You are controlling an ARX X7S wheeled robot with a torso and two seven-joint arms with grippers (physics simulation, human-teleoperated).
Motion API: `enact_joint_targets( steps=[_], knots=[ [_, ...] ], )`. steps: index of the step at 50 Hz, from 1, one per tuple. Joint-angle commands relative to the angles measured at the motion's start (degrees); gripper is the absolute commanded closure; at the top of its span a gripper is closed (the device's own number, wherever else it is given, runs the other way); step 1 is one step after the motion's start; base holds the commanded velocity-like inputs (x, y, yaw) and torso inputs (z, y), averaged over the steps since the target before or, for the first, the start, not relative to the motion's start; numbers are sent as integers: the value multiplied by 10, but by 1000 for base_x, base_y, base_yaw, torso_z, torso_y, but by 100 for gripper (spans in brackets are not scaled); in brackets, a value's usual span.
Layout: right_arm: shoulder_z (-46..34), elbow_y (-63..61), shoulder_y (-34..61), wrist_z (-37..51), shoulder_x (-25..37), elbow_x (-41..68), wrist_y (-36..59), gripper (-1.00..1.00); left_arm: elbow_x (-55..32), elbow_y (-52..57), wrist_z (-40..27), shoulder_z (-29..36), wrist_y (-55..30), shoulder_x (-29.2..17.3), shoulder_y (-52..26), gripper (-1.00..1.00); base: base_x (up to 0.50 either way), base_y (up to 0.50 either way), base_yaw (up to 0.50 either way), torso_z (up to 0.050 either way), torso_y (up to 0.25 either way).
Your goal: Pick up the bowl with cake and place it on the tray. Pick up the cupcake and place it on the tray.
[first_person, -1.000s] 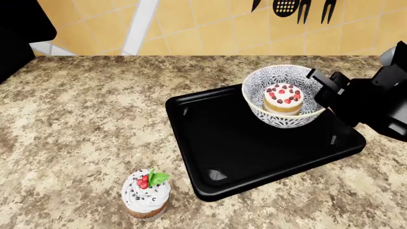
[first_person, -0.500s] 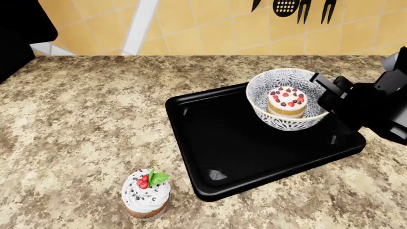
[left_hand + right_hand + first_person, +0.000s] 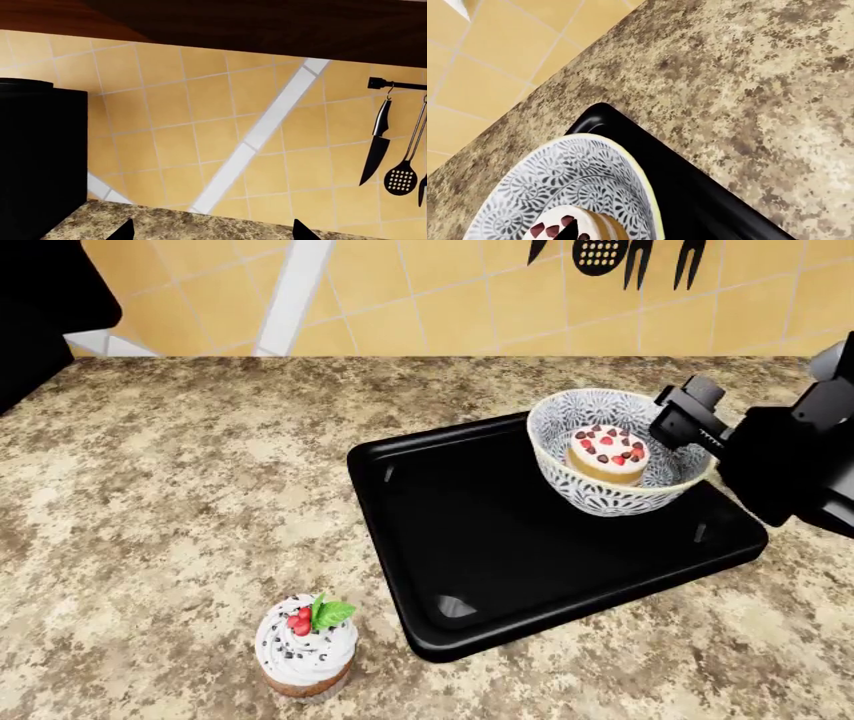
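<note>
Right gripper (image 3: 678,420) at the bowl (image 3: 611,453), its fingers on the rim's right side; they stand open, one on either side of the rim. Bowl tilts, over the tray's (image 3: 494,540) far right corner; whether it touches the tray I cannot tell. Cake (image 3: 607,453) sits inside the bowl, just left of the fingers. Wrist view: bowl rim (image 3: 647,192) close to the tray's edge (image 3: 627,125), bare counter (image 3: 747,85) beyond.

Tray's near and left floor open. Cupcake (image 3: 306,645) stands on the counter, well left of the fingers, off the tray's near left corner.

Left gripper: only two fingertips (image 3: 123,231) show, set wide apart, nothing between them, facing the tiled wall (image 3: 220,135).
</note>
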Motion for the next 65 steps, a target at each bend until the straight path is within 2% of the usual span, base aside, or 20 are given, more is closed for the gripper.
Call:
enact_joint_targets(
  steps=[1, 16, 23, 34, 38, 43, 65],
  knots=[
    [-4, 2, 25, 4, -1, -6, 16, -100, -1, 2, 0, 2, 2, 0, -1, -100, 0, 0, 0, 0, 0],
    [-22, -31, 139, 47, 6, -15, 95, -100, -3, -1, 1, 3, 3, -3, -7, -100, 0, 0, 0, 0, 0],
    [-27, -83, 207, 68, 9, 33, 160, -100, -2, -1, 2, 4, 4, -4, -7, -100, 0, 0, 0, 0, 0],
    [-25, -170, 271, 77, -7, 105, 209, -100, 1, -1, 2, 6, 4, -6, -7, -100, 0, 0, 0, 0, 0],
    [-50, -221, 315, 92, -42, 181, 238, -100, 3, -8, 5, 6, 4, -8, -8, -100, 0, 0, 0, 0, 0],
    [-64, -254, 332, 103, -65, 219, 234, -100, 5, -11, 8, 7, 5, -10, -7, -100, 0, 0, 0, 0, 0],
    [-110, -322, 314, 96, -185, 236, 182, -100, 4, -10, 10, 9, 8, -15, -11, -100, 0, 0, 0, 0, 0]
  ],
)
